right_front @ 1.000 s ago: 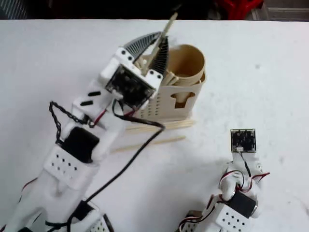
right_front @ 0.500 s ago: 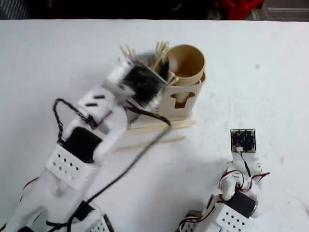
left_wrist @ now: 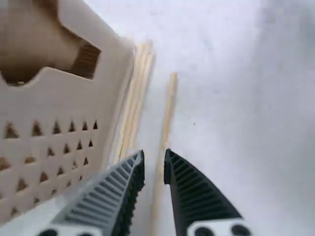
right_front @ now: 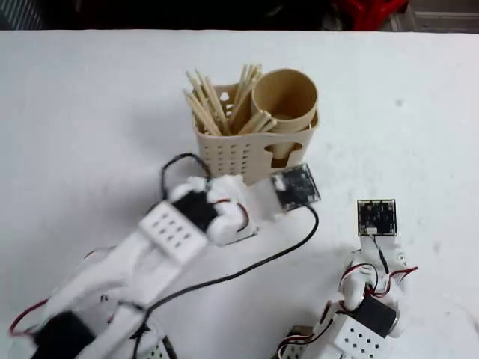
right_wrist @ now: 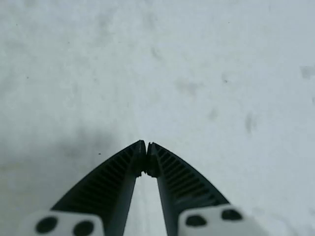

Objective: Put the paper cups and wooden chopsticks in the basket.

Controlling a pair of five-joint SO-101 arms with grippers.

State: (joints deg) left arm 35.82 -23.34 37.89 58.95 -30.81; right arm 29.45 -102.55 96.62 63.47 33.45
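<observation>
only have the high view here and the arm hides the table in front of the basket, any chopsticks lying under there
Observer: Yes. The left wrist view shows a few wooden chopsticks lying along the foot of the basket, and a single chopstick lying apart from them.
Operator: is the left end effector holding anything
Observer: No. The left end effector is open by a narrow gap and empty; the single chopstick shows in that gap.
Operator: and the right one
Observer: The right end effector is shut, tips touching, empty, over the table.

Looks like a robotics lab bench — a white table (right_front: 419, 97) carrying two small arms (right_front: 172, 232) with exposed wiring (right_front: 262, 262).
</observation>
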